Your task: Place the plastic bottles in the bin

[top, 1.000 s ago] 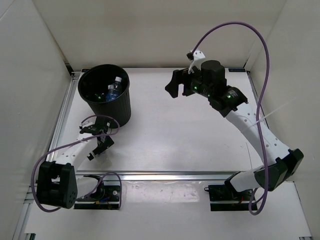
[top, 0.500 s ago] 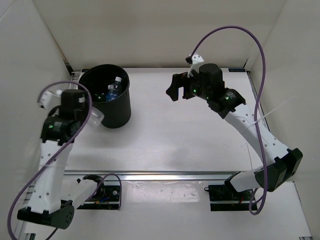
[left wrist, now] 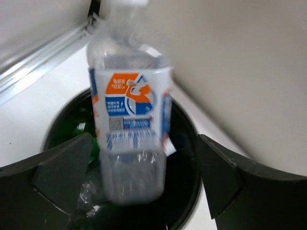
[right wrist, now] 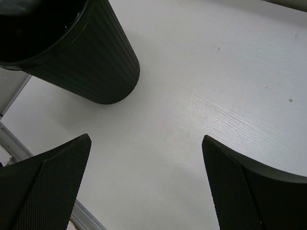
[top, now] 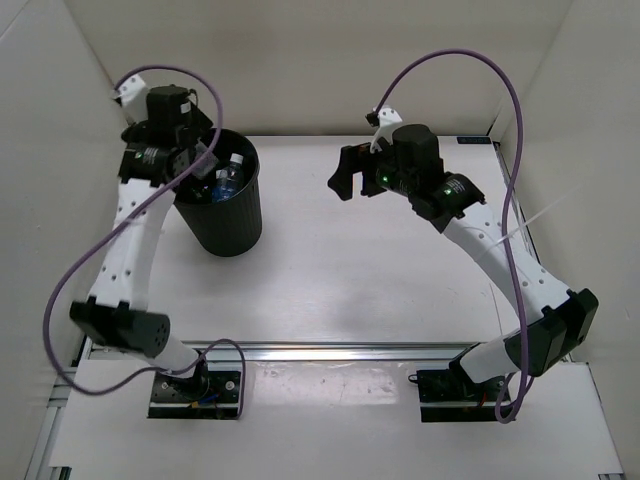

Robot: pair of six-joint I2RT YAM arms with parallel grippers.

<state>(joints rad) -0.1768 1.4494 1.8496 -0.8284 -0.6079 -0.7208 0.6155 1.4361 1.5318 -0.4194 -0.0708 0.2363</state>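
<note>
White worktop inside a plain white enclosure.

The pale worktop (top: 380,270) lay flat and matt; the right wrist view showed a faint streaked grain and a couple of tiny dark specks (right wrist: 218,48) on it. Plain white walls stood on three sides: a back wall (top: 300,60), a left wall (top: 50,200) and a right wall (top: 590,120). A silver metal rail (top: 340,350) ran along the worktop's near edge. In the left wrist view a second silver rail (left wrist: 38,52) ran along the worktop's edge at the foot of a wall.

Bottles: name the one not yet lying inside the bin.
The white-orange-labelled bottle: it is above the bin, inside the open left claw, touching neither finger. The blue-labelled one lies inside.
</note>
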